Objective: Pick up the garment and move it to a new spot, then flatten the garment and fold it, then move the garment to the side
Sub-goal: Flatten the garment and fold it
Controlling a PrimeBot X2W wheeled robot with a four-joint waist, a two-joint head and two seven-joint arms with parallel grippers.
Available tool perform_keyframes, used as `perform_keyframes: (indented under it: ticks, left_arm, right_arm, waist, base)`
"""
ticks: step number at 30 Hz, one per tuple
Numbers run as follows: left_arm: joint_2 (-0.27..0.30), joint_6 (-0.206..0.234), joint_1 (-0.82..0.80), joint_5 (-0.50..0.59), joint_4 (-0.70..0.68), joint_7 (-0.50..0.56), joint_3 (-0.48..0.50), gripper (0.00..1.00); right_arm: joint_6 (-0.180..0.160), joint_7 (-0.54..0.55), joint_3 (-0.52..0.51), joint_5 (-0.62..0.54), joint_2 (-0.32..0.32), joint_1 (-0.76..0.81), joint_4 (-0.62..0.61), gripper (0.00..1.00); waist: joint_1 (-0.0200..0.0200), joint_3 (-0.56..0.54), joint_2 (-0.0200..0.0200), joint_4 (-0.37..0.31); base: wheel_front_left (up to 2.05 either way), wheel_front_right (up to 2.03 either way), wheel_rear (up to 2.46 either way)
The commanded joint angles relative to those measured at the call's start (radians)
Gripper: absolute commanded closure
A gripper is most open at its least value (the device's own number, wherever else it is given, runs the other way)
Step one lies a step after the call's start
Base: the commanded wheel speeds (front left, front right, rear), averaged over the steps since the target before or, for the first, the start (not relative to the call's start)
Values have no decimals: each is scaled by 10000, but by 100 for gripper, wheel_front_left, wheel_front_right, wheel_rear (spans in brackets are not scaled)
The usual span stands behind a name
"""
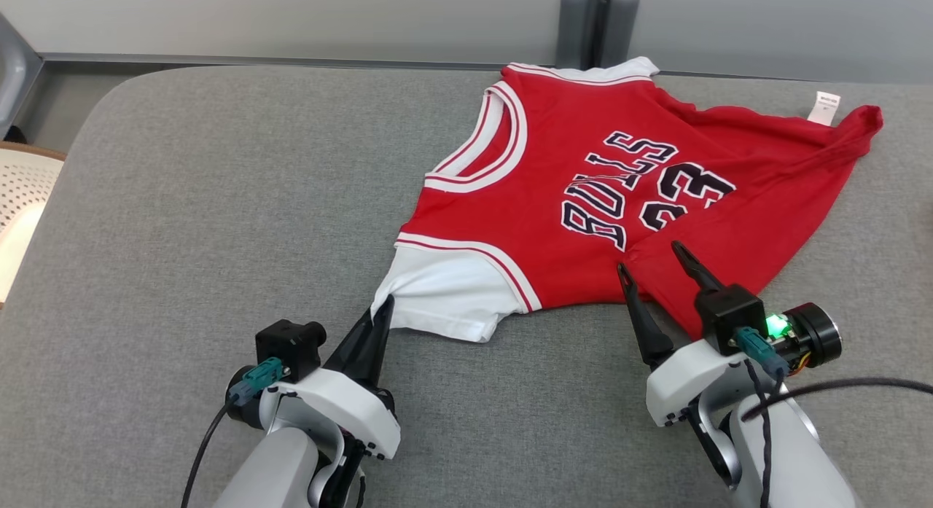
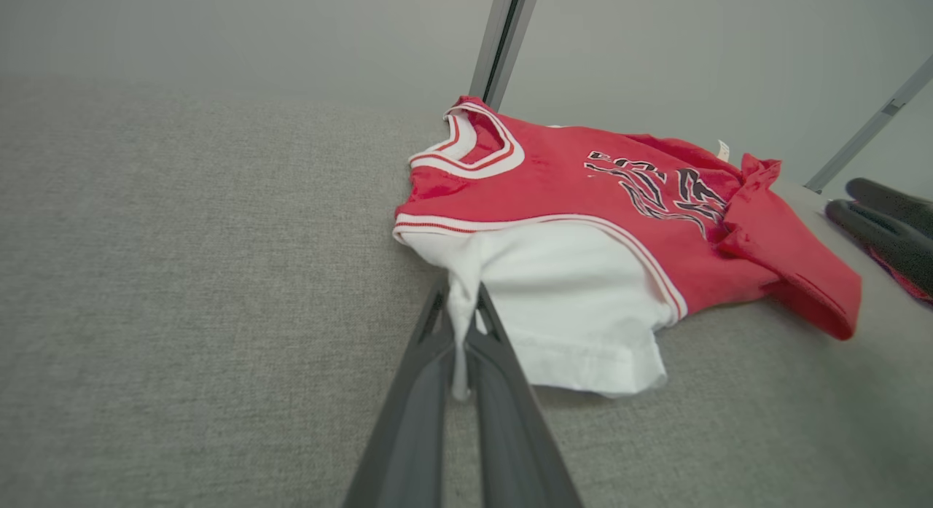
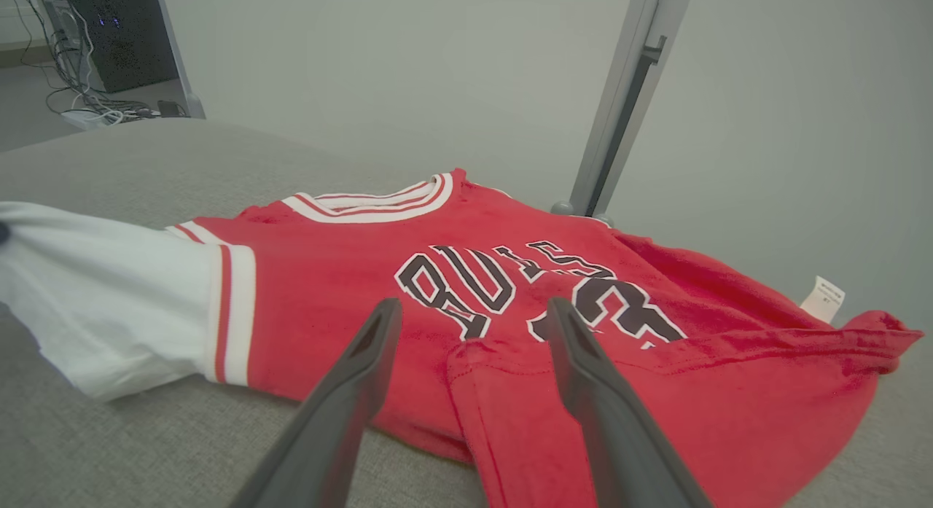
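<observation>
The red jersey [image 1: 547, 260] lies rumpled on the grey padded surface [image 1: 219, 202], right of centre; the left gripper [image 1: 384, 307] is pinched tight on the corner of its white sleeve [image 1: 441, 293]; the right gripper [image 1: 650, 257] stands wide apart, holding nothing, fingertips over the jersey's near red edge.

A grey post [image 1: 618, 27] stands behind the grey fabric table's [image 1: 182, 238] far edge. A pale perforated object [image 1: 22, 191] sits off its left edge
</observation>
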Motion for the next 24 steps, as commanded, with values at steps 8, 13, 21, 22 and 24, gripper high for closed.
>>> perform_keyframes:
  ticks: [8,13,21,22,24]
  left_arm:
    - [1,-4,63,-170,-318,-62,-362,100]
    - [-9,-6,72,-216,-409,-60,-413,100]
    - [-15,-8,12,-196,-510,-61,-458,100]
    - [-16,-9,15,-205,-517,-61,-468,100]
    - [-15,-9,22,-222,-519,-61,-483,100]
  right_arm:
    - [-4,341,-431,-593,-33,-826,1633,0]
    - [-4,319,-467,-588,-36,-1014,2095,0]
    - [-4,126,-536,-416,-36,-1325,2769,87]
    - [-4,82,-529,-385,-34,-1362,2836,100]
    - [-4,17,-538,-369,-34,-1396,2958,100]
  waist:
    - [0,150,0,523]
    - [0,202,0,603]
    - [0,333,0,683]
    - [0,340,0,686]
    - [0,346,0,692]
  base:
    - [0,0,0]
    - [0,0,0]
    - [0,0,0]
    - [0,0,0]
    - [0,0,0]
